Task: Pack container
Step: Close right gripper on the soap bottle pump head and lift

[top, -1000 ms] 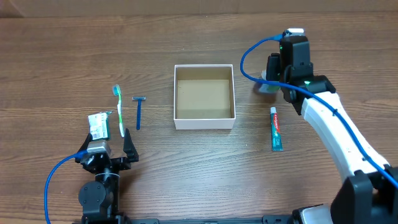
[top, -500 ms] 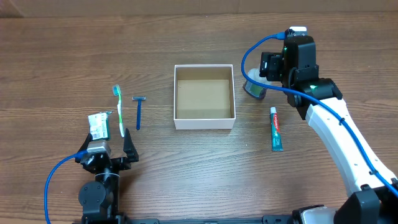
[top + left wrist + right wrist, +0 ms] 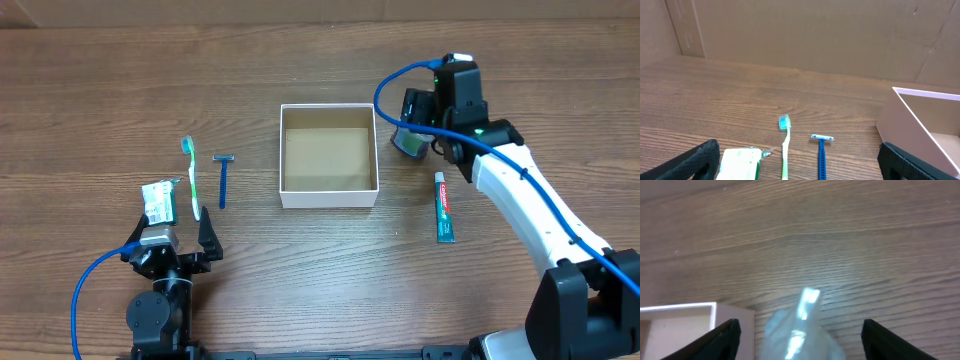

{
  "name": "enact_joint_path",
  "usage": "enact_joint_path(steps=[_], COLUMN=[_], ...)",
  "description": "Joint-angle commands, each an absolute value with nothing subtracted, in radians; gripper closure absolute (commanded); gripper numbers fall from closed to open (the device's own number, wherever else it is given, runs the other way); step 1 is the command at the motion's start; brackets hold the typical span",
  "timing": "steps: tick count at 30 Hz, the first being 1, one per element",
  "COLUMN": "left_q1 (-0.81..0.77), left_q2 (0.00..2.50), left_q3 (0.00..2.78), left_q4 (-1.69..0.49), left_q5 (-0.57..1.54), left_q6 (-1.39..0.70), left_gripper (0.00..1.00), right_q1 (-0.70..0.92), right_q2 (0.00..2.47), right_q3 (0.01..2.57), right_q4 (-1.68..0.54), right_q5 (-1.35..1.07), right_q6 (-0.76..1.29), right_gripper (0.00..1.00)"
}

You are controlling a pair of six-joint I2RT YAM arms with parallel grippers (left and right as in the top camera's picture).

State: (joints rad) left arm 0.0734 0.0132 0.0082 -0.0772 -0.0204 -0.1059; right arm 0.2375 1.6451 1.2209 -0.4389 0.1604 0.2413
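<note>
The container (image 3: 330, 197), a square white-walled box with a tan floor, sits mid-table and holds nothing. Its wall shows in the left wrist view (image 3: 920, 125) and its corner in the right wrist view (image 3: 685, 330). My right gripper (image 3: 412, 125) is open around a clear plastic packet with something teal inside (image 3: 408, 143), just right of the container; the packet looks blurred between the fingers (image 3: 800, 325). My left gripper (image 3: 172, 225) is open and empty at the front left, behind a green-and-white soap packet (image 3: 159, 201), a green toothbrush (image 3: 191, 175) and a blue razor (image 3: 223, 180).
A toothpaste tube (image 3: 444, 206) lies on the table right of the container, below the right gripper. The soap packet (image 3: 740, 162), toothbrush (image 3: 785, 145) and razor (image 3: 821, 152) lie side by side ahead of the left gripper. A cardboard wall stands behind the table.
My right gripper has moved left with the plastic packet, from well right of the container to close beside its right wall. The left arm has not moved.
</note>
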Motion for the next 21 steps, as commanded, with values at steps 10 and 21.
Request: enact_joint_path(steps=[10,21], left_q1=[0.072,0.072], left_q2=[0.004,0.004], left_q3=[0.005,0.005], left_q4=[-0.074,-0.074], left_q5=[-0.026,-0.026], left_q6=[-0.12,-0.12], left_gripper=[0.0,0.0], right_q1=[0.266,0.266], right_q2=[1.646,1.65], right_q3=[1.23,1.23], right_q4=[-0.462,-0.46], right_q5=[0.172,0.182], right_q6=[0.26,0.26], right_gripper=[0.43,0.44])
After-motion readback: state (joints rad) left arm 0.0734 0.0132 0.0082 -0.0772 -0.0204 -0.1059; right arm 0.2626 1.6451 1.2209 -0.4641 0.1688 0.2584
